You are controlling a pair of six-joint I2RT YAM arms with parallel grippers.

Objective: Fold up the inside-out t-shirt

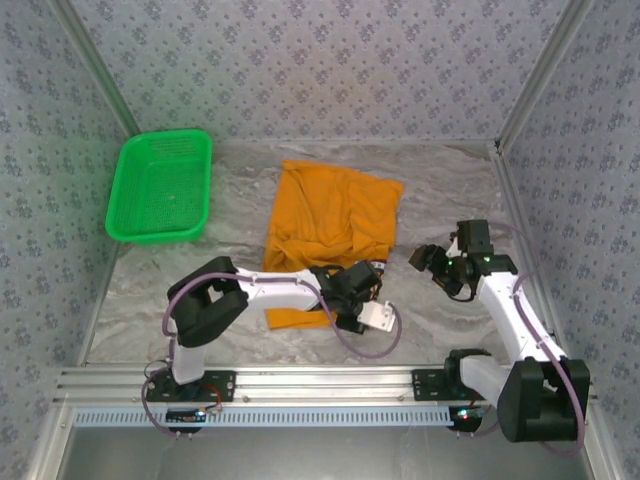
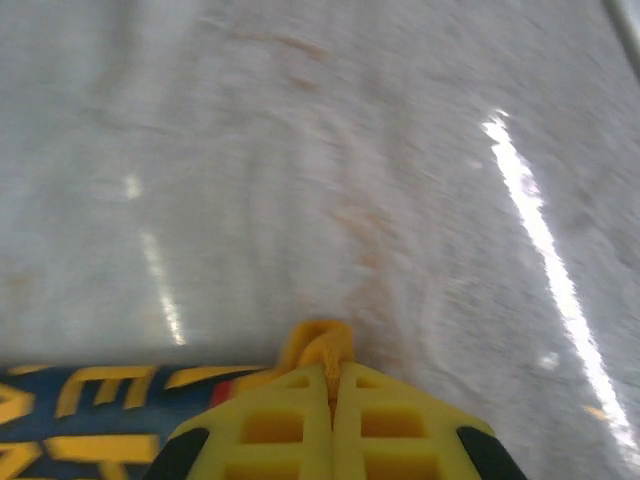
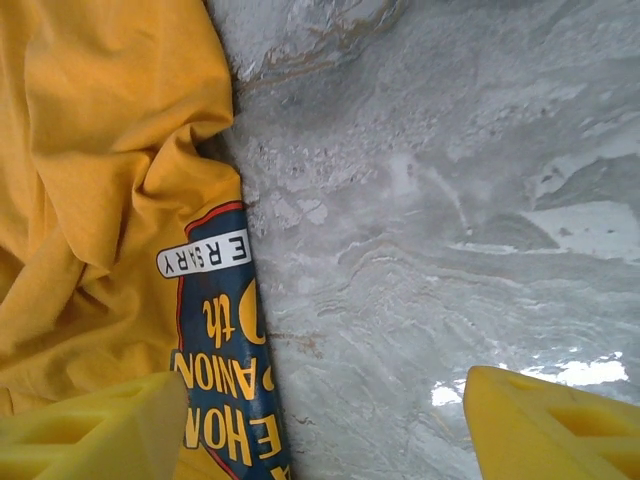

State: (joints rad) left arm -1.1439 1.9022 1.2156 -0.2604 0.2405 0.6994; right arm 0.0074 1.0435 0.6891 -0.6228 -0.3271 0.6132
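Subject of inspection: the t-shirt [image 1: 335, 215]. We find it orange-yellow, lying rumpled near the middle of the bench [image 1: 450, 190], just right of a green mesh basket [image 1: 160, 232] and apart from it. In the top view the far part lies fairly flat with a squared corner. The near part is bunched into creases, and a strip of it runs under the left arm's forearm.

In the right wrist view the cloth [image 3: 90, 200] shows deep soft folds. Along its edge we note a printed graphic [image 3: 215, 380]: a dark blue field with yellow lettering, a white banner with dark letters and a thin red outline. The lettering is upside down in this view and partly hidden by folds. The marbled grey bench surface lies bare beside that edge.

Left hand [image 2: 331, 385]: its yellow fingers [image 2: 270, 430] are pressed together and pinch a small ridge of the orange cloth [image 2: 322, 345] between their tips. A piece of the blue and yellow graphic [image 2: 90, 410] lies just left of them. This view is blurred.

Right hand [image 3: 320, 430]: spread wide and gripping nothing. One finger [image 3: 90, 430] hangs over the shirt's printed edge and the other [image 3: 550, 420] over bare bench. Neither finger touches the surface.
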